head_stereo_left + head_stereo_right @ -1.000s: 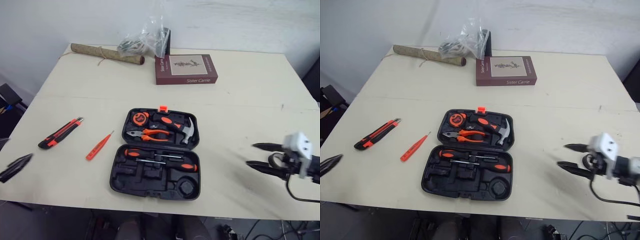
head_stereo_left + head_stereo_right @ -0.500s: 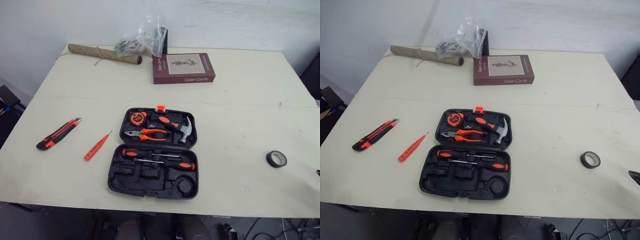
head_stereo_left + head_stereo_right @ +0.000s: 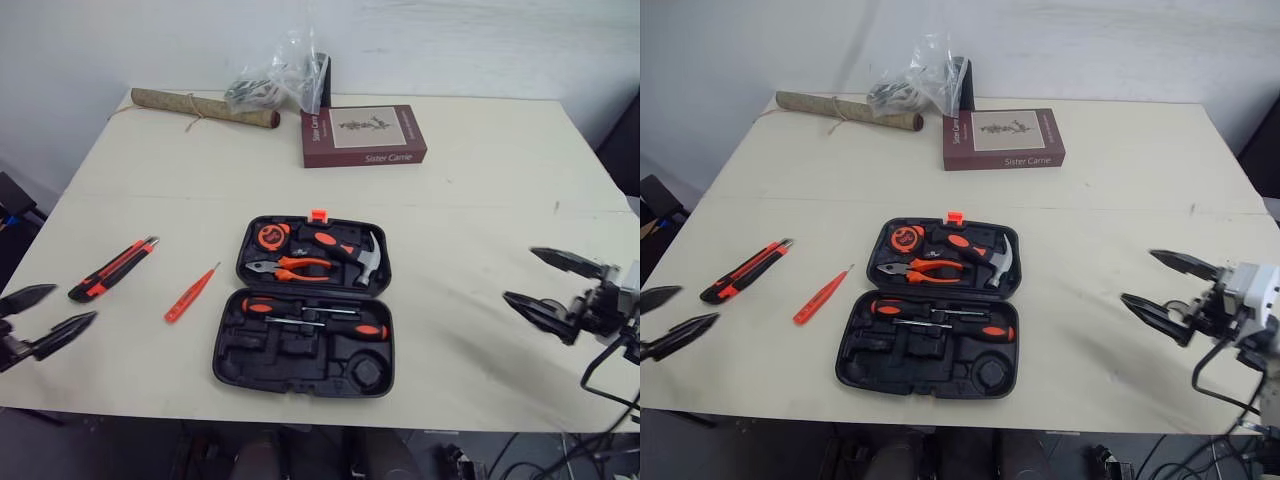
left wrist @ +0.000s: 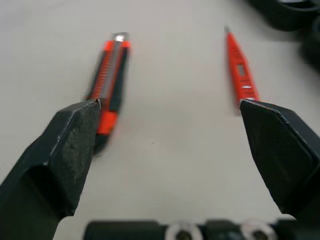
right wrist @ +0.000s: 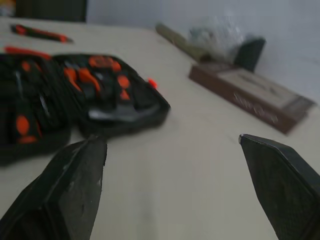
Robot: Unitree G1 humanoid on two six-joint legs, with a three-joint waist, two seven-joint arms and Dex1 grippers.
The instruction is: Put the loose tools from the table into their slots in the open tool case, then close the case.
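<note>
The left gripper (image 3: 75, 303) is held with its two black fingers (image 4: 70, 145) spread wide and nothing between them, at the near left edge of the table (image 3: 480, 180). Just ahead of it the orange-and-black utility knife (image 3: 112, 268) is seen lying flat. In the left wrist view its near end comes close to one pad, with no contact made. Beyond the knife, on the side away from this gripper, the slim orange tester screwdriver (image 3: 192, 292) is laid flat. In the wrist view it lies in front of the other pad and well apart from the knife.

Past the screwdriver, farther from the left gripper, the open tool case (image 3: 232, 345) is found lying flat with both halves up. A tape measure (image 3: 272, 236), pliers (image 3: 295, 267) and a hammer (image 3: 350, 252) are seated in the far half. Two screwdrivers (image 3: 315, 318) are seated in the near half, above moulded black recesses.

The right gripper (image 3: 518, 273) is likewise held wide apart and empty. Its fingers are pointed toward the case, which lies well apart from them.

Far beyond both grippers, a dark red book (image 3: 363, 136), a tied brown roll (image 3: 203, 107) and a clear plastic bag (image 3: 280, 75) are set along the table's back edge.
</note>
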